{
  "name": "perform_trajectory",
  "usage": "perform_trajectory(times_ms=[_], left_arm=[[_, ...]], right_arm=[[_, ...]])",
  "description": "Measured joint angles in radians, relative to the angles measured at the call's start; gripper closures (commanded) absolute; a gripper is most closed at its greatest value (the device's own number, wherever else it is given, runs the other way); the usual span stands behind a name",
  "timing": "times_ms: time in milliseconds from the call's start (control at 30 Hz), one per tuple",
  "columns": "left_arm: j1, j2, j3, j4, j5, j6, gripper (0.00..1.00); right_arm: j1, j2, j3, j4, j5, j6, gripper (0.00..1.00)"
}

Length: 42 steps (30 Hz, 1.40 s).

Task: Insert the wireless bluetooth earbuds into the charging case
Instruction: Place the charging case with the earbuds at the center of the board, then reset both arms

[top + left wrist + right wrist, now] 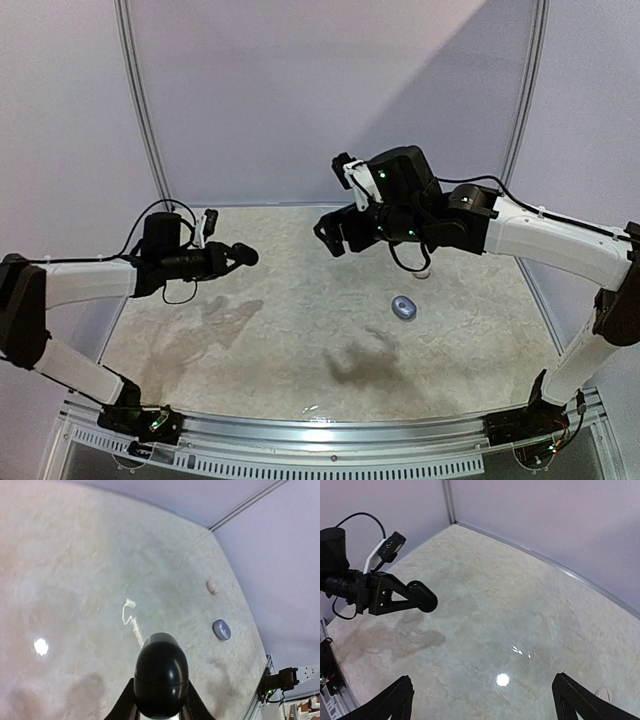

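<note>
Left gripper [243, 256] squeezed tight on black charging case [161, 675]: smooth, shiny, egg-shaped, closed seam around middle, long way pointing out from fingers, across toward right arm, high over table [250, 340]. Right gripper [482, 700] spread wide, holding nothing. Table bumpy, pale, stone-like. Blue-grey oval case [404, 307] lies flat, right of black case. Small whitish thing [213, 586] beyond it, too small to tell.

- My right gripper [482, 697] has its two black fingertips [395, 700] way apart at the bottom corners of the frame, nothing between them but bare table [520, 605].
- My left gripper [412, 597] sits at the left of the frame, clamped on a glossy black rounded case [422, 596], held up off the table.
- Pale walls [545, 520] across the top.
</note>
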Motion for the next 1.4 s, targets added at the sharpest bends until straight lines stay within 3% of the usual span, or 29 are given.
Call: perform_trajectory(times_ms=[233,567,667,767,833,1000,1233,1400], left_arm=[[0.006,0.303,0.107,-0.103,0.039,-0.070,1.00],[0.010,0.513,0.204,-0.133,0.126,-0.154,0.98],[0.011,0.519,0.206,-0.124,0.146,-0.172,0.80],[0.014,0.524,0.206,-0.123,0.156,-0.185,0.53],[0.014,0.530,0.206,-0.129,0.154,-0.186,0.28],[0.018,0.522,0.225,-0.137,0.184,-0.195,0.02],[0.018,0.459,0.259,-0.316,0.066,-0.156,0.01],[0.019,0.401,0.309,-0.581,-0.113,-0.099,0.01]], right_arm=[[-0.049,-0.038,-0.155,-0.037,0.034,0.178,0.01],[-0.049,-0.043,-0.237,-0.056,0.042,0.278,0.01],[-0.049,-0.045,-0.237,-0.057,0.046,0.278,0.01],[-0.049,-0.048,-0.237,-0.059,0.053,0.274,0.01],[-0.049,-0.050,-0.236,-0.059,0.060,0.271,0.01],[-0.058,-0.050,-0.234,-0.069,0.066,0.277,0.01],[-0.161,-0.050,-0.234,-0.127,0.056,0.372,0.01],[-0.361,-0.072,-0.279,-0.143,-0.010,0.465,0.01]])
